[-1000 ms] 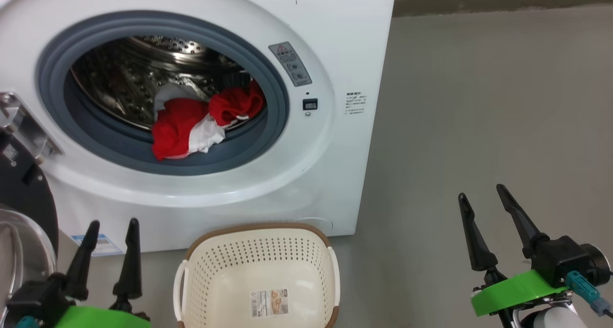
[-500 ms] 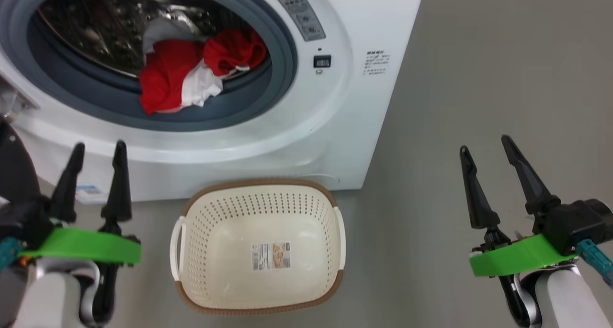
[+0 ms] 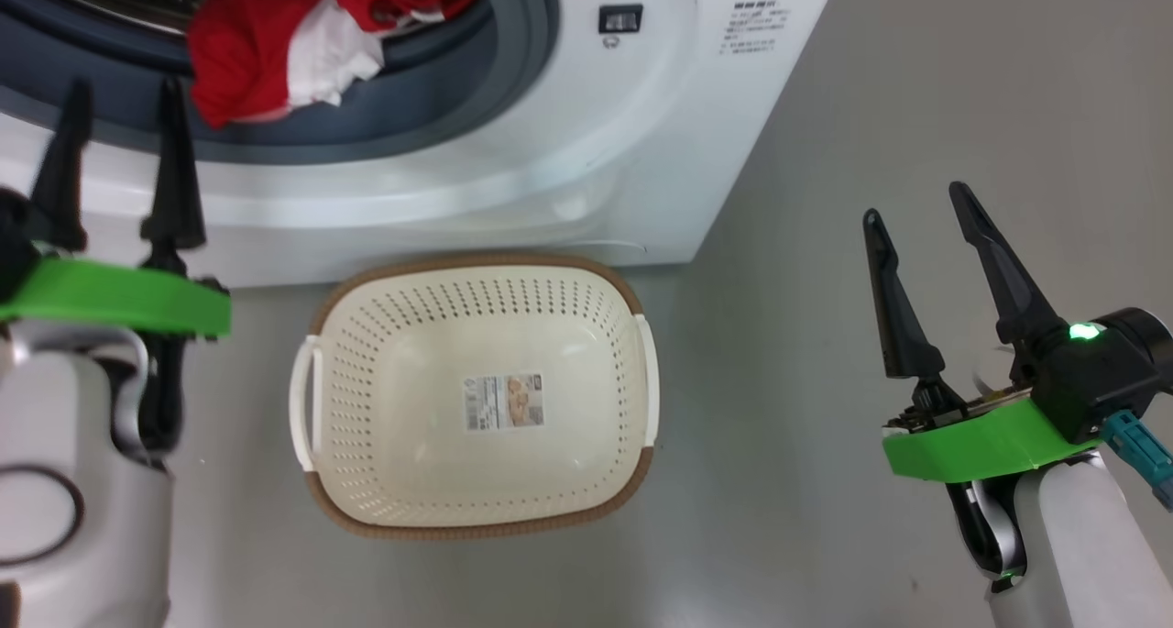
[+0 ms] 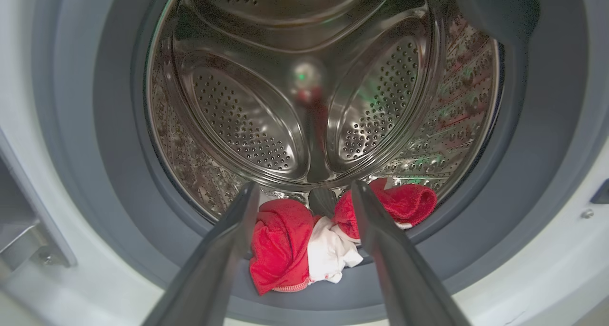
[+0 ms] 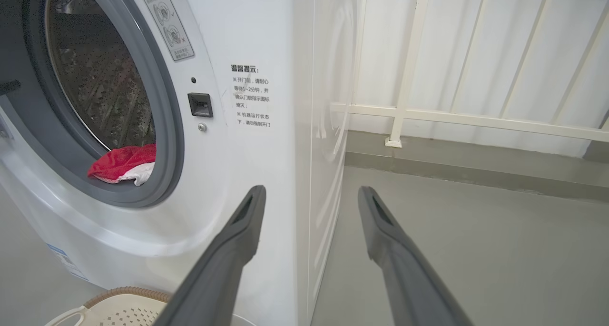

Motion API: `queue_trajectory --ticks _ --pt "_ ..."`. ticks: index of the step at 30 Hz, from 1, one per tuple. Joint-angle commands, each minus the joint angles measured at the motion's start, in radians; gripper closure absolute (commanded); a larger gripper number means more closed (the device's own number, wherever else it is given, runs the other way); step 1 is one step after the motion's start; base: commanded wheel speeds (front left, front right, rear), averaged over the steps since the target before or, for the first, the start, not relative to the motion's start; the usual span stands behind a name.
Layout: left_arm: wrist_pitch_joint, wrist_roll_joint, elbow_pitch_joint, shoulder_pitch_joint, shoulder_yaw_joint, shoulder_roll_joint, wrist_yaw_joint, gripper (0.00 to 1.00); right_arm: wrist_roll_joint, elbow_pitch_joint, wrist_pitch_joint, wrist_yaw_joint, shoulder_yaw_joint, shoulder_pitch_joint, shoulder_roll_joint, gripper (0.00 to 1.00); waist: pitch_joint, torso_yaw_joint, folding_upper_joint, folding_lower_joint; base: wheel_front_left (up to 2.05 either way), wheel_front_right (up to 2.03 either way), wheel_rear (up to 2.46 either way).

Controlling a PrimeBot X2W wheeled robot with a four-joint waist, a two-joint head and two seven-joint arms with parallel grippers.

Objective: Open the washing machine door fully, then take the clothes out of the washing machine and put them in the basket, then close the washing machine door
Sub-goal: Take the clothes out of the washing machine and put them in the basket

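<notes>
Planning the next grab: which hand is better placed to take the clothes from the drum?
Left. The open left hand points straight at the clothes in the drum; the right hand hangs off beside the washing machine.

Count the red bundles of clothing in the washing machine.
2. The left bundle hangs over the grey ring; the right bundle lies at the edge of the drum. More may be hidden under them.

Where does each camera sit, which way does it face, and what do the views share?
Head: on the head, tilted down at basket and washer front; left end effector and right end effector show, open.
Left wrist: faces into the drum at the clothes, between own fingers.
Right wrist: faces washer's right corner and railing, past own fingers.
Shared: all see the clothes.
</notes>
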Motion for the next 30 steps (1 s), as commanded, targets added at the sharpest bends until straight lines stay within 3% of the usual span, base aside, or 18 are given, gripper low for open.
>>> queue_trajectory --ticks 1,15,30 --pt "-0.009 0.009 0.013 -0.053 0.031 0.053 -0.005 0.00 0.009 -0.033 -0.006 0.006 0.032 -0.015 -0.002 0.00 0.055 -0.028 -0.0001 0.0000 0.00 0.00 0.00" --pt "0.039 0.068 0.288 -0.316 -0.026 0.131 0.000 0.00 0.022 -0.014 -0.006 0.006 0.087 -0.033 -0.002 0.00 0.147 -0.091 -0.0001 0.0000 0.00 0.00 0.00" --pt "0.279 0.159 0.486 -0.518 -0.124 0.229 0.037 0.00 0.068 0.026 -0.006 0.006 0.169 -0.087 -0.002 0.00 0.240 -0.145 -0.0001 0.0000 0.00 0.00 0.00"
